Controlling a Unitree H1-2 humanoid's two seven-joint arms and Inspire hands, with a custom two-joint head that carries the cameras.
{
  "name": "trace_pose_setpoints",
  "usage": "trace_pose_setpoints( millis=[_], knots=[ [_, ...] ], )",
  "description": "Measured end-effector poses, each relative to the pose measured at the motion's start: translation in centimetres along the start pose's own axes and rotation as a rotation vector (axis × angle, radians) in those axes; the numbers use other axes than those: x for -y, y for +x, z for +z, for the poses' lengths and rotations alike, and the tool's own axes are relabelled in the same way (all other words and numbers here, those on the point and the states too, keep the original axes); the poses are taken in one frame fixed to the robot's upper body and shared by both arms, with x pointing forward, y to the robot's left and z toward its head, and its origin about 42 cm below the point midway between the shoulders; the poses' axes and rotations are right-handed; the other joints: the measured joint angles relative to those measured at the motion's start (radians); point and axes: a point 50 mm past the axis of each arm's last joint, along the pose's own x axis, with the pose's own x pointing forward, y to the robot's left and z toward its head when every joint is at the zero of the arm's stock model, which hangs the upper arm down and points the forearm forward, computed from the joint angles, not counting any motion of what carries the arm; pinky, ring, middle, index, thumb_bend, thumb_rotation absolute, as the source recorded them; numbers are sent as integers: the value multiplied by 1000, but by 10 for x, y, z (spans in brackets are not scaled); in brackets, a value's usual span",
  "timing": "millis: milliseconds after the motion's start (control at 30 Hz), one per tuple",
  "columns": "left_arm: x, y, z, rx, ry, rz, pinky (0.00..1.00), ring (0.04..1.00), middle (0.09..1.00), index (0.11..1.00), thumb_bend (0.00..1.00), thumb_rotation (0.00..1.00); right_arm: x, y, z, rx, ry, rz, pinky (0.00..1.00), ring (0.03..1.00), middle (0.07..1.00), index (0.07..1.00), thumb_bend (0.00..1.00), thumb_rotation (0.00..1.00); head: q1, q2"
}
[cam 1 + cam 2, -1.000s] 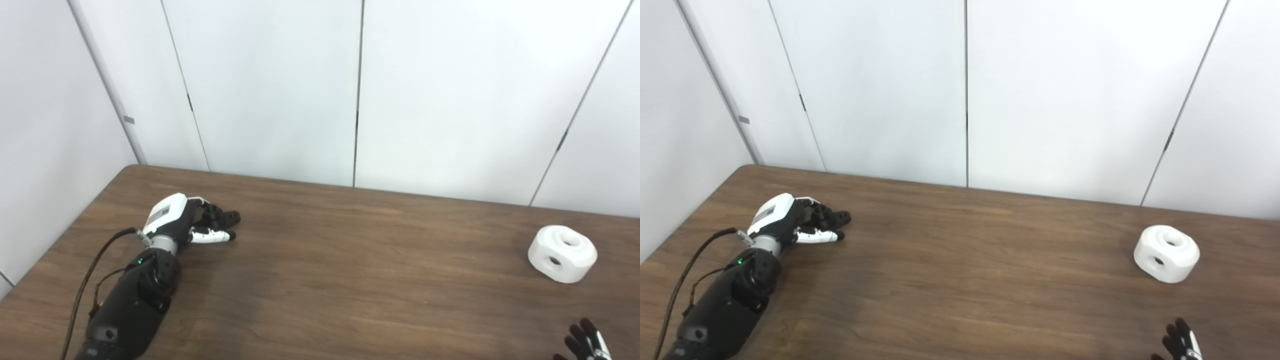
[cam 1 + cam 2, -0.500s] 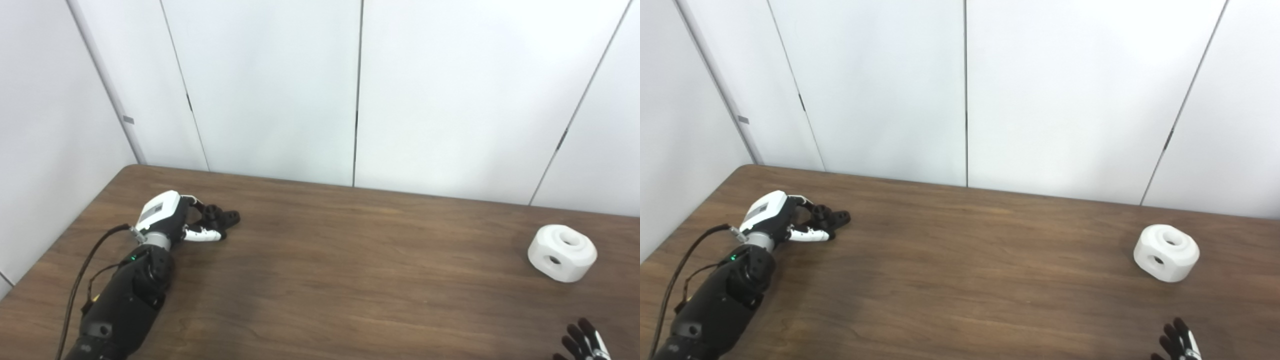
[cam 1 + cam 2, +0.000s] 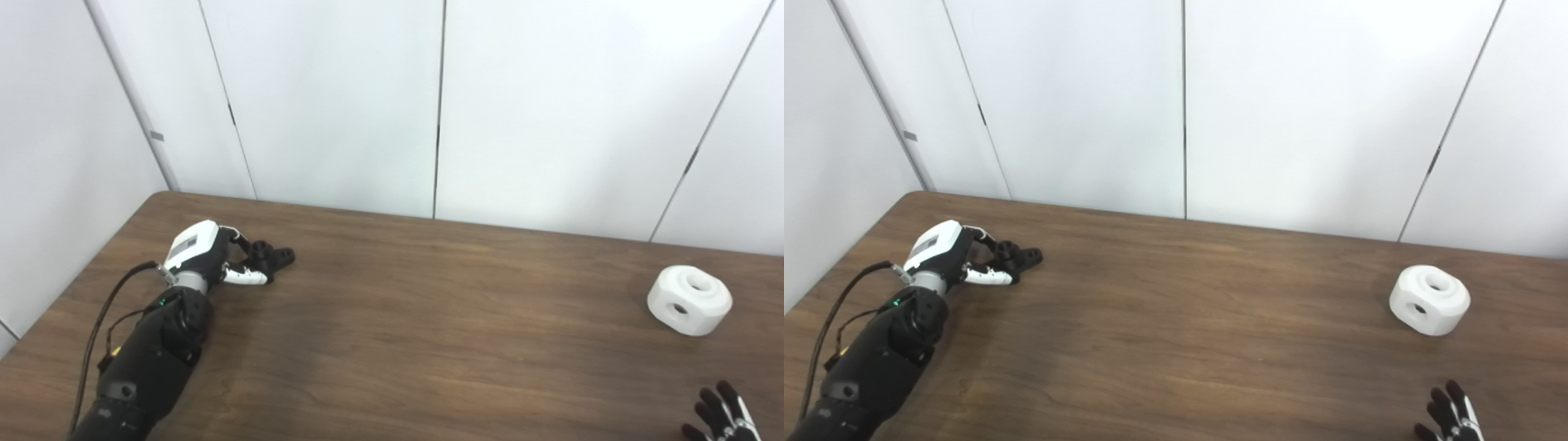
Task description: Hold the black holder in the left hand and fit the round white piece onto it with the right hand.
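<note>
Reaching across a brown wooden table, the robot's left hand lies low at the far left, its black forearm coming up from the bottom left corner. Its fingers curl toward a small black holder, which rests on the table just beyond them. Whether they actually grip the holder cannot be told; they look partly closed and touching it. Well apart, at the far right of the table, sits the round white piece, a chunky ring with 1 hole on top and 1 in its side, untouched. Only the spread fingertips of the right hand show at the bottom right corner, holding nothing. White wall panels stand behind the table.
</note>
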Motion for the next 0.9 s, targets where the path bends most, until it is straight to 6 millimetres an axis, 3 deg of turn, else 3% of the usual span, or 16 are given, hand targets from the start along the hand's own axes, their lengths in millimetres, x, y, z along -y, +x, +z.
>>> trace_pose_setpoints(
  millis=[300, 467, 500, 567, 900],
  knots=[
    [2, 1, 4, 15, 20, -20, 1000, 907, 817, 618, 812, 229, 2, -2, -1, -4, 2, -7, 856, 943, 958, 998, 661, 1000, -12, 2],
    [3, 1, 5, 17, 22, -24, 1000, 910, 811, 570, 809, 177, 3, -2, -1, -5, -3, -11, 848, 934, 948, 987, 659, 1000, -14, 3],
    [2, 1, 6, 17, 20, -23, 1000, 910, 809, 531, 670, 126, 3, -2, -1, -4, -2, -11, 851, 936, 949, 986, 658, 1000, -14, 5],
    [2, 1, 6, 17, 17, -23, 1000, 903, 795, 497, 555, 80, 3, -2, -1, -4, -1, -11, 850, 938, 951, 989, 656, 1000, -15, 5],
    [2, 1, 6, 33, -9, -29, 1000, 882, 752, 484, 522, 48, 4, -4, 0, -5, 5, -13, 852, 940, 948, 987, 660, 1000, -21, 6]
  ],
)
